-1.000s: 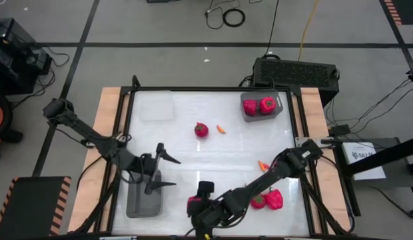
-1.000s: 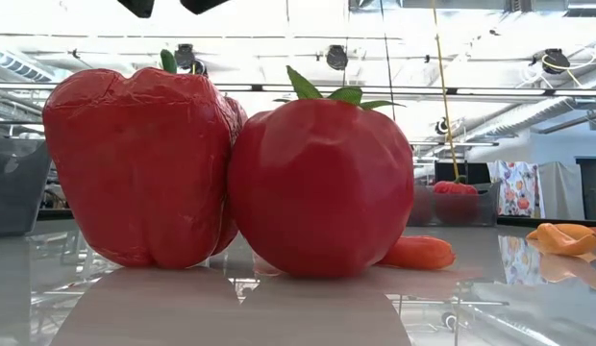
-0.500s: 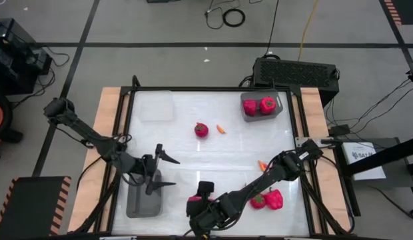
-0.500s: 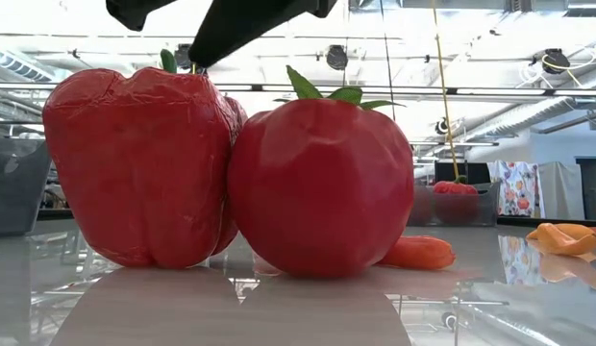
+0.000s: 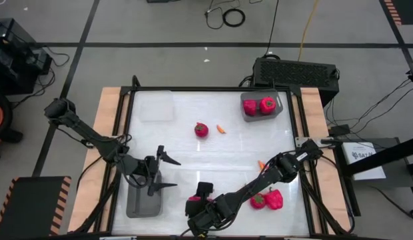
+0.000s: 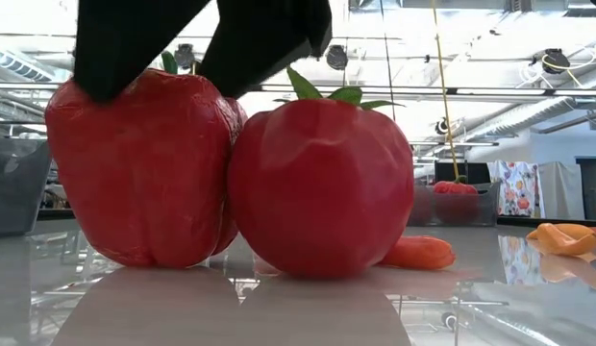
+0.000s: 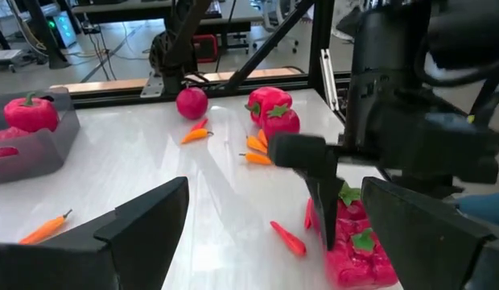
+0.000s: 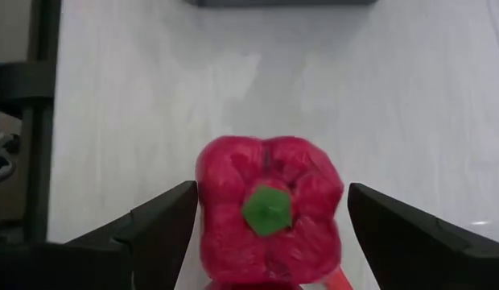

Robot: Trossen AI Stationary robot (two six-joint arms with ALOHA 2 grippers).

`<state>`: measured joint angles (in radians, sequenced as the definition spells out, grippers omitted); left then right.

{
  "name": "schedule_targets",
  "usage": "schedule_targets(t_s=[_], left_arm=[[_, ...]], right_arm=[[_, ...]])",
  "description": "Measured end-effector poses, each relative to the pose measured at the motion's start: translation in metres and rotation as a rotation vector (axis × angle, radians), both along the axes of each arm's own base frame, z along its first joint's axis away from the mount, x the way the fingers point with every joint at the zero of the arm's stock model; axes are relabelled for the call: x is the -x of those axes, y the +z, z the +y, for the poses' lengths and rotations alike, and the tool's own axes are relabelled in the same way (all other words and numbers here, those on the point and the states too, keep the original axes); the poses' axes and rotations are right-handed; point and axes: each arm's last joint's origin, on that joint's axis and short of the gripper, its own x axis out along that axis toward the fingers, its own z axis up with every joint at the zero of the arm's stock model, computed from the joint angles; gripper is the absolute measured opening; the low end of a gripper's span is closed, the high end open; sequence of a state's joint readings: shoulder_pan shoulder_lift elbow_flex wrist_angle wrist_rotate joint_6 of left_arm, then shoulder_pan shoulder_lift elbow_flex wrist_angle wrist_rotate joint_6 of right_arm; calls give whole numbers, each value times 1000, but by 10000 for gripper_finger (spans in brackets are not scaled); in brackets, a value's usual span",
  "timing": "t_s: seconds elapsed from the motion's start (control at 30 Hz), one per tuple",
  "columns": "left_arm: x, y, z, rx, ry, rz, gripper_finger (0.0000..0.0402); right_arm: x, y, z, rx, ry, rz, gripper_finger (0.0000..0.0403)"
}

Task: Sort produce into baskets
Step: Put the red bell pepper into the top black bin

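A red bell pepper (image 8: pixel 270 209) with a green stem stands on the table near its front edge, beside a second red fruit (image 6: pixel 322 192). In the low view it is the left one (image 6: pixel 144 173). My right gripper (image 8: pixel 271 193) is open above it, pointing down, one finger on each side of its top. It also shows in the high view (image 5: pixel 195 203). My left gripper (image 5: pixel 168 172) is open and empty above the far right corner of a grey basket (image 5: pixel 143 200). My right gripper has its fingers (image 6: pixel 115 58) low around the pepper's upper shoulders (image 8: pixel 209 173), coming from above. I cannot tell whether they touch it. The pepper stands upright on the table.
A grey basket (image 5: pixel 281 107) at the far right holds two red pieces. A clear basket (image 5: pixel 156 105) is at the far left. A round red fruit (image 5: pixel 202 129) and an orange chilli (image 5: pixel 221 129) lie mid-table. Another chilli (image 5: pixel 262 165) and two red peppers (image 5: pixel 268 199) lie at the near right.
My right gripper has come down over the pepper at the table's front edge. Its fingers were above the low view's top edge and now reach the pepper's shoulders. The pepper stays upright in place.
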<state>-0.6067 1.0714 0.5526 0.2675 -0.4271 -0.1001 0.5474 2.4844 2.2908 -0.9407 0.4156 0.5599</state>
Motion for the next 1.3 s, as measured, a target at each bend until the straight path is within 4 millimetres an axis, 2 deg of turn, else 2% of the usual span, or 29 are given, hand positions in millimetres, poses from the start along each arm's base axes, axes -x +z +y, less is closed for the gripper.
schedule_targets(t_s=[0.37, 0.6, 0.93, 1.03, 1.1, 1.3], left_arm=[[0, 0, 0, -3, 1, 4, 374], [0, -1, 0, -5, 1, 6, 374], [0, -1, 0, -6, 1, 6, 374], [0, -1, 0, -6, 1, 6, 374], [0, -1, 0, -7, 3, 5, 374], [0, -1, 1, -10, 11, 7, 374]], right_arm=[[-7, -9, -7, -20, -4, 16, 313], [-5, -13, -8, -78, 17, 88, 311], [-5, -13, -10, -59, 22, 95, 254], [-4, -6, -12, -51, 36, 90, 258], [-2, 6, -15, -39, 51, 86, 264], [16, 63, -43, 49, 11, 64, 265]])
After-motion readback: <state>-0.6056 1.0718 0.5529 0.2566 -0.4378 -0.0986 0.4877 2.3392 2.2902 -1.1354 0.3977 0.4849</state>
